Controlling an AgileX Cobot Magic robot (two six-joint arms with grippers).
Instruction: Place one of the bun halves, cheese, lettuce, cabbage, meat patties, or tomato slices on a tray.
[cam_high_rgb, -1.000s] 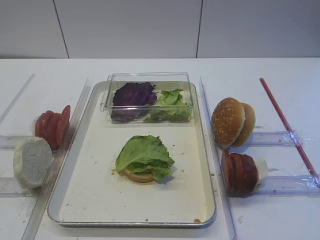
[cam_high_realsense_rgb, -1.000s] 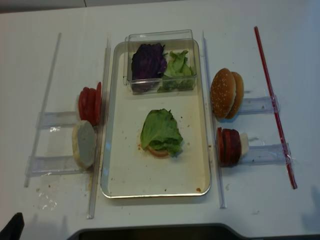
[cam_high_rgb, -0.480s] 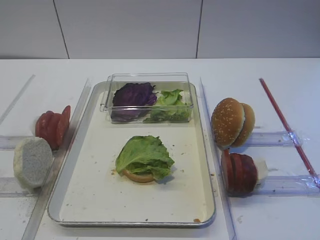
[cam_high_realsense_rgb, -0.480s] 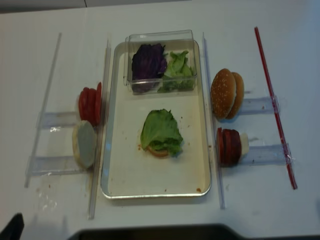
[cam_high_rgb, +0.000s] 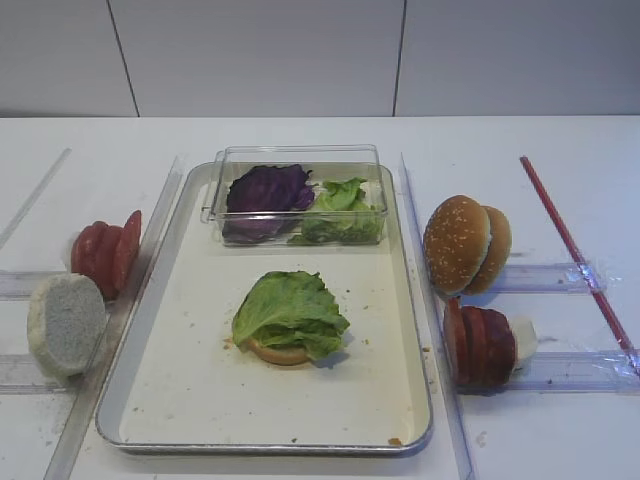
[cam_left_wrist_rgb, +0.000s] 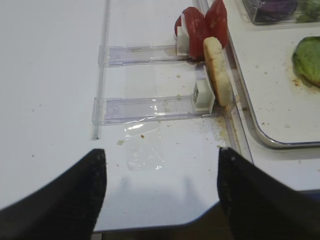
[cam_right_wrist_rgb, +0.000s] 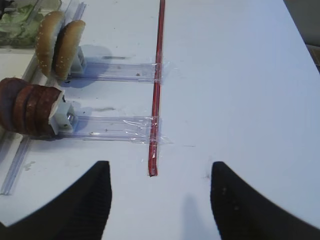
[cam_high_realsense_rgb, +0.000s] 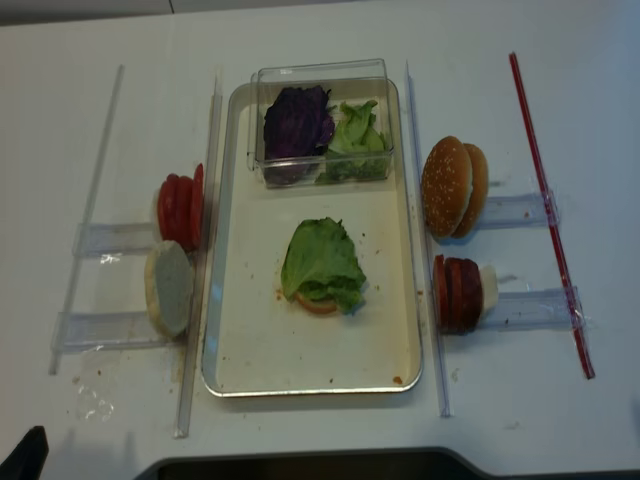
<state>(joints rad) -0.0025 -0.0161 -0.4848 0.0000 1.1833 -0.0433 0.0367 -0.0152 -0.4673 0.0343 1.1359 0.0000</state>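
A ruffled green lettuce leaf (cam_high_rgb: 290, 312) lies on a bun half (cam_high_rgb: 275, 353) in the middle of the metal tray (cam_high_rgb: 200, 385). Purple cabbage (cam_high_rgb: 265, 190) and more lettuce (cam_high_rgb: 342, 200) sit in a clear box at the tray's far end. Tomato slices (cam_high_rgb: 105, 252) and a white-faced bun half (cam_high_rgb: 65, 322) stand left of the tray. Sesame bun halves (cam_high_rgb: 460, 243) and meat patties (cam_high_rgb: 478, 345) stand to its right. Cheese is not visible. My left gripper (cam_left_wrist_rgb: 161, 152) is open and empty over the table's near left edge. My right gripper (cam_right_wrist_rgb: 159, 170) hangs open and empty near the patties (cam_right_wrist_rgb: 27, 111).
Clear plastic rails (cam_high_rgb: 560, 372) hold the stacks on both sides of the tray. A red strip (cam_high_rgb: 575, 255) runs along the table right of the buns; its near end (cam_right_wrist_rgb: 153, 167) lies between my right fingers. Crumbs and a clear tape patch (cam_left_wrist_rgb: 145, 152) lie near the left gripper.
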